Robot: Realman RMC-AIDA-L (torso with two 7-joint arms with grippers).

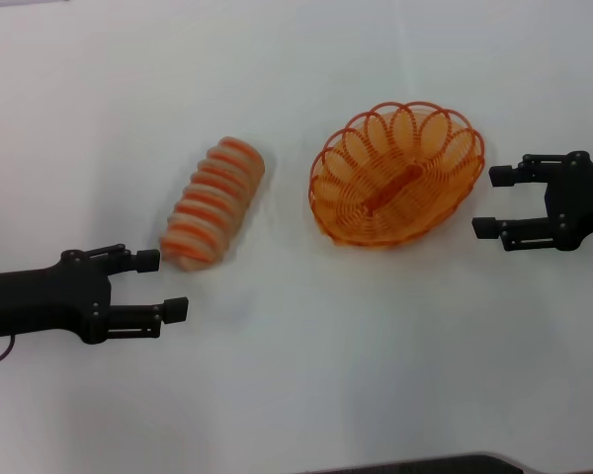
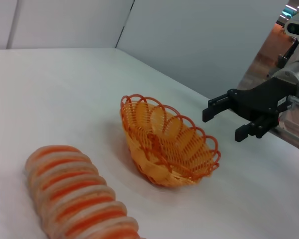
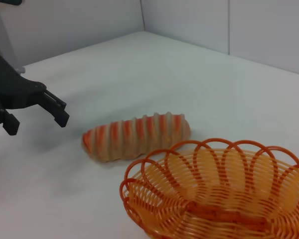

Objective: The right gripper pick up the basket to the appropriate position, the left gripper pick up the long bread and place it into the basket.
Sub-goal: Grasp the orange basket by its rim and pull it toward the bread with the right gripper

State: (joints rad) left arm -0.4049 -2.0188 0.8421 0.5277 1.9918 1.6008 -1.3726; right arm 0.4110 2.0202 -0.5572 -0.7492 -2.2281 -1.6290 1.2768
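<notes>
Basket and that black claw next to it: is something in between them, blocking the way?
No, nothing visible is in the way. The right gripper sits open beside the basket, with only bare white table between them. The long bread lies on the basket's other side, near the open left gripper.

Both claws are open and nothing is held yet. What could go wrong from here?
1. The right gripper sits open beside the basket; its looped wire rim gives thin purchase, so a pinch might slip or tip the basket.
2. The left gripper faces the near end of the long bread, which lies diagonally; grasping that end rather than the middle could let the loaf droop or rotate.
</notes>
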